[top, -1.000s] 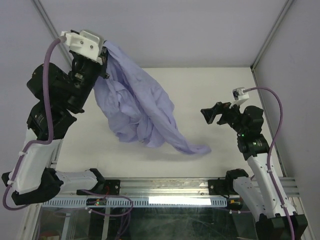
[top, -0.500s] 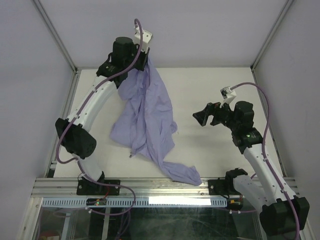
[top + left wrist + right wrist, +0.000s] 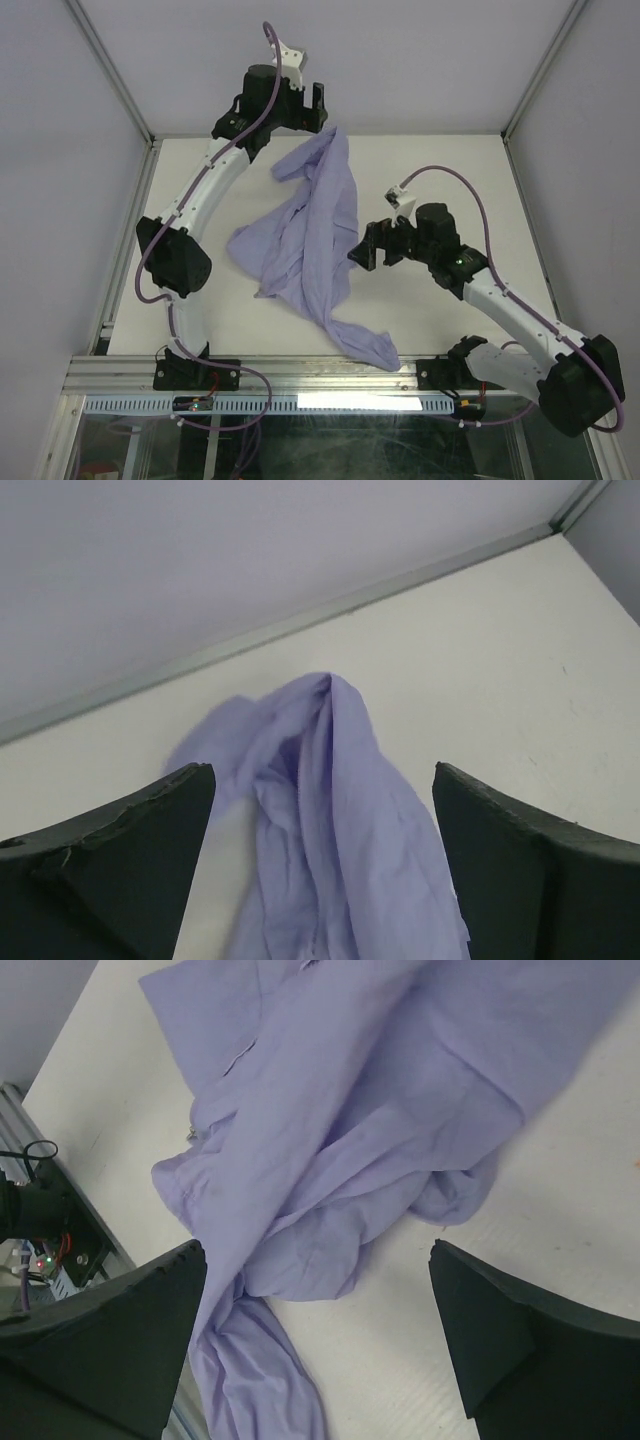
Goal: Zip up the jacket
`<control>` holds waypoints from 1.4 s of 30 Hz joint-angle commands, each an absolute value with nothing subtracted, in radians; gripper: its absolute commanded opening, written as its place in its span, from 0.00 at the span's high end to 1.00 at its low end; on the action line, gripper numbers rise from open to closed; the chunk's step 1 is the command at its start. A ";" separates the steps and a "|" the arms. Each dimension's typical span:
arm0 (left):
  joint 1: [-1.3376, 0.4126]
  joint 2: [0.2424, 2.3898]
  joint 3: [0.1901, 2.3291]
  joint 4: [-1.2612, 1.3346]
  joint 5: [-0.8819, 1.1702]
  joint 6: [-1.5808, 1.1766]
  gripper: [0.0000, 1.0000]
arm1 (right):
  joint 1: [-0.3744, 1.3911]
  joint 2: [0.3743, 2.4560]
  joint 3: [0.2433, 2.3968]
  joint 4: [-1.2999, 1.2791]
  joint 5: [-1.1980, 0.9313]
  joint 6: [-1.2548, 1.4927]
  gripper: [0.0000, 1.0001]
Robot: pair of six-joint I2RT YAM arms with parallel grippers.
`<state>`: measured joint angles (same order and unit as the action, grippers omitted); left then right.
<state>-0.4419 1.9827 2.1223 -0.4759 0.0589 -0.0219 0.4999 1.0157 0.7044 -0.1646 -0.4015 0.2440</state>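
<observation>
The lavender jacket (image 3: 310,240) lies crumpled on the white table, stretching from the far middle down to a sleeve end (image 3: 372,350) at the near edge. My left gripper (image 3: 308,105) hovers open above the jacket's far tip, holding nothing. In the left wrist view the jacket (image 3: 340,810) lies below the gap of that gripper (image 3: 322,770). My right gripper (image 3: 362,250) stands open just off the jacket's right edge. From the right wrist, folds of the jacket (image 3: 330,1110) spread under that gripper (image 3: 315,1250). The zipper cannot be made out.
The table (image 3: 450,180) is boxed in by pale walls with metal corner posts (image 3: 540,80). An aluminium rail (image 3: 330,375) with cabling runs along the near edge, where both arm bases sit.
My left gripper has opened and let go of the jacket, which dropped from hanging onto the table. The right arm has reached left, closer to the jacket.
</observation>
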 commanded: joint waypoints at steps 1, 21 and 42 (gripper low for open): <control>-0.399 1.848 1.985 -0.526 0.032 -0.209 0.05 | 0.607 1.087 0.782 -0.097 -0.310 0.290 0.04; -0.156 1.454 1.095 -0.627 -0.002 -0.426 0.01 | 0.749 1.443 0.951 -0.154 -0.059 0.377 0.41; -0.156 1.540 0.992 -0.615 0.112 -0.384 0.06 | 0.219 1.480 1.235 -0.515 0.233 0.200 0.71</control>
<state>-0.1596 1.5631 0.9916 -0.6567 0.0681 -0.4026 0.2508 1.4609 1.1297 -0.4339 0.1490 0.2058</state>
